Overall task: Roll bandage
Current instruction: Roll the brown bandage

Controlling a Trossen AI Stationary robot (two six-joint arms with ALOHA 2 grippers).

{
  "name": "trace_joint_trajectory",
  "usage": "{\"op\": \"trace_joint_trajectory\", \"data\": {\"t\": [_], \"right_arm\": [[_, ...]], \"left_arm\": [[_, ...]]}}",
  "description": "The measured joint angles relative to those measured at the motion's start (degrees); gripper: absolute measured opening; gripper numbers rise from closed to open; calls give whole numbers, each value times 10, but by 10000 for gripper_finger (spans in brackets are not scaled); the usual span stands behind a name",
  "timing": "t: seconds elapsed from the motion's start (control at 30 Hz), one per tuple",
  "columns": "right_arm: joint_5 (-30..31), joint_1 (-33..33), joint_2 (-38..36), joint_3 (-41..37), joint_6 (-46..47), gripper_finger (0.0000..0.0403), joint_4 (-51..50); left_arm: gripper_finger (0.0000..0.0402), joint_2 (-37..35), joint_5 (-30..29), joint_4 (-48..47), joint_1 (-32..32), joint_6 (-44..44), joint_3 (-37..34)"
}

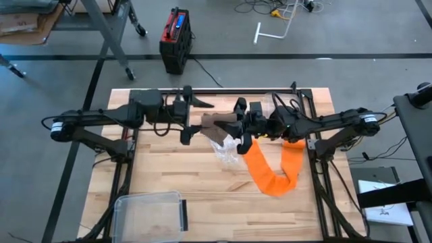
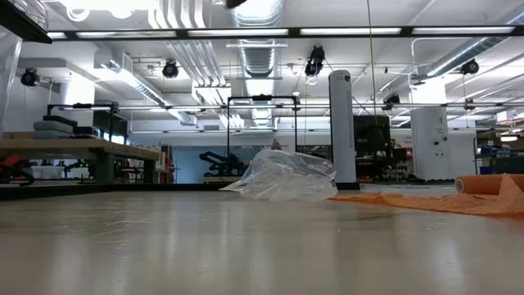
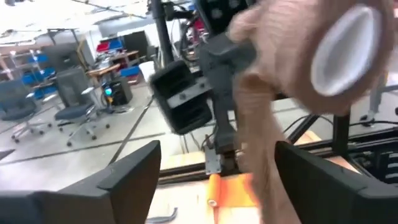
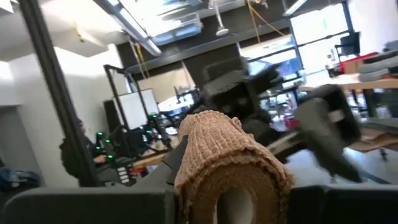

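So both dark arms are up over the back half of the light wooden table (image 1: 169,169), reaching in toward each other from either side. The right gripper (image 4: 227,199) has its fingers clenched around a tan crepe bandage roll with a white core (image 4: 227,165), holding it up in the air above the table, and you can see the roll sitting snug between the two dark fingers in the right wrist view. From the other side, the left wrist view shows the same roll close up with a tail of bandage hanging down from it. The left gripper (image 1: 191,116) is just beside it, fingers spread wide and released, not gripping anything; the roll sits ahead of its open fingers (image 3: 127,177). Down on the table below the right gripper there's a crumpled clear plastic wrapper (image 2: 282,176), and just beside that a long orange bandage strip (image 1: 273,172) lies in a loose U shape, with one rolled end showing in the low view. Near the front left corner of the table sits a clear plastic lidded box (image 1: 150,212), well apart from everything else.
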Motion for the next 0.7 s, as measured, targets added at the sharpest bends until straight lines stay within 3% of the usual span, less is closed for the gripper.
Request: {"op": "trace_joint_trajectory", "data": {"t": [0.13, 0.27, 0.37, 0.7], "right_arm": [[0, 0, -3, 0, -13, 76, -1], [9, 0, -3, 0, -30, 72, 7], [55, 0, -4, 0, -54, 69, 12], [183, 0, -2, 0, -121, 67, 52]], "left_arm": [[237, 13, 0, 2, 0, -11, 0], [114, 25, 13, 5, -1, -30, 0], [21, 43, 33, 13, -2, -53, 0], [5, 98, 43, 47, -15, -80, 0]]}}
